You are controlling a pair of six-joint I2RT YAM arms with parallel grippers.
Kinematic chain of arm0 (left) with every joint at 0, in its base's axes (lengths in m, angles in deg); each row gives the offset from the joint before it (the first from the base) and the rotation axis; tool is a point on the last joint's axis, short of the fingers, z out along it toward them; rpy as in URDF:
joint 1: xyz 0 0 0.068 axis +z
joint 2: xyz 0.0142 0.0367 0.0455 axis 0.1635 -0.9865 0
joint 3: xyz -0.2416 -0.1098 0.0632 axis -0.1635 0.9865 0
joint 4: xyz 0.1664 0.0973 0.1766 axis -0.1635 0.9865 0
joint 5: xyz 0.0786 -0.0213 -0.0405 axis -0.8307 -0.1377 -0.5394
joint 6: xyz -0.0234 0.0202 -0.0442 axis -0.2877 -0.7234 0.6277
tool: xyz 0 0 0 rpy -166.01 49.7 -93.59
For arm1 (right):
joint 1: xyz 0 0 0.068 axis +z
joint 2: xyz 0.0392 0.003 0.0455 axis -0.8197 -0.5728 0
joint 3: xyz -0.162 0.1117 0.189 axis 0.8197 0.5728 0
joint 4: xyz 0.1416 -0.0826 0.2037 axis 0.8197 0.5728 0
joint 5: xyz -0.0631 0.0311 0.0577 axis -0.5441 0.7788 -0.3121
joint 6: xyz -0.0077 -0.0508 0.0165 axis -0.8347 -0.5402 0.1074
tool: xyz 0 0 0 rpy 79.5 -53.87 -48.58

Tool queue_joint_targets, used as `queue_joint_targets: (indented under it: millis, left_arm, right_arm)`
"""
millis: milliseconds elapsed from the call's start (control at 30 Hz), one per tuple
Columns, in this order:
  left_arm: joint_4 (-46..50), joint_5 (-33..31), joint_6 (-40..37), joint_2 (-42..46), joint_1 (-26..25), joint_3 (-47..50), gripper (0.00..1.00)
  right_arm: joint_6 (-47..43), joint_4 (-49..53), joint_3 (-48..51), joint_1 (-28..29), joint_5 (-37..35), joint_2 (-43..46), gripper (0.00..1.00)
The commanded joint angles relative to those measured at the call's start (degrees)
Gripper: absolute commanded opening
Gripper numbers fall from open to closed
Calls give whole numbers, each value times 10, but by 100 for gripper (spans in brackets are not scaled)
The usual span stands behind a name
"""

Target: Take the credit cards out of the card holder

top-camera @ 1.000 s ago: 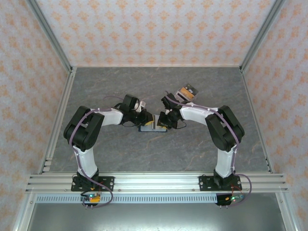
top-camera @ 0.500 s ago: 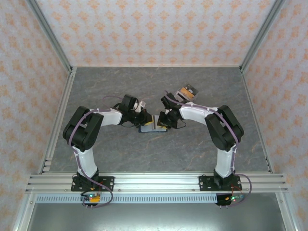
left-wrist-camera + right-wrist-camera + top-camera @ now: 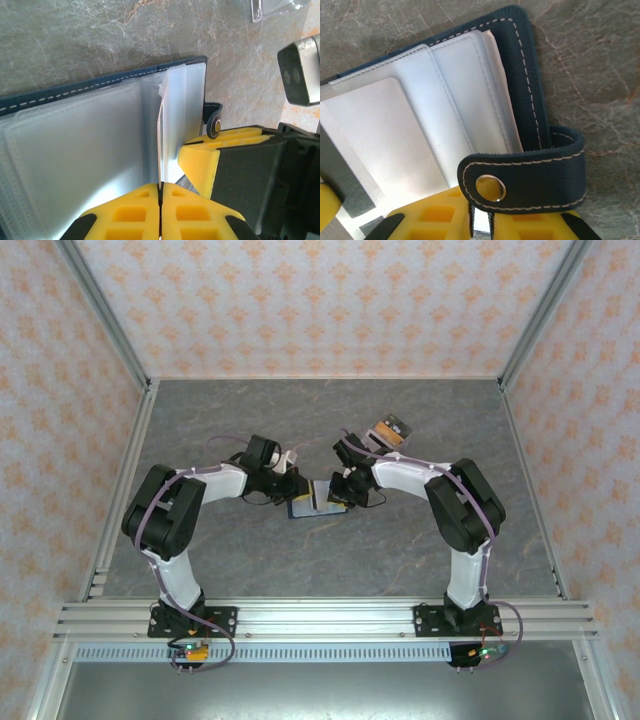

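Observation:
The navy card holder (image 3: 303,509) lies open mid-table between both grippers. In the left wrist view its clear sleeves (image 3: 75,150) spread flat, and my left gripper (image 3: 161,186) is shut on a thin pale sheet (image 3: 161,135) standing on edge; credit card or sleeve leaf, I cannot tell. My right gripper (image 3: 481,220) pinches the holder's (image 3: 520,75) edge under the curled closure tab (image 3: 535,175), jaws a sliver apart with something pale between. In the top view the left gripper (image 3: 293,485) and right gripper (image 3: 345,492) flank the holder.
A small pile of loose credit cards (image 3: 390,432), orange and dark, lies behind the right arm. The right gripper's yellow finger (image 3: 200,160) sits close beside the left one. Metal frame rails and patterned walls bound the grey table (image 3: 250,560).
The left gripper closed fully on the thin sheet, and the left arm's elbow swung outward to the left. The pale sheet in the holder has shifted slightly to the left.

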Motion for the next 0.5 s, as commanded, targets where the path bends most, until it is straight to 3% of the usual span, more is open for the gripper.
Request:
queue_joint_targets:
  millis: [0, 200, 467]
  left_arm:
    - [64, -9, -36, 21, 3, -11, 8]
    - [110, -44, -50, 51, 11, -13, 5]
    - [181, -98, -73, 142, 19, -29, 4]
  right_arm:
    - [7, 40, 6, -2, -51, -22, 18]
    - [0, 17, 3, -5, -39, 12, 19]
    - [-10, -61, 23, -15, -14, 112, 35]
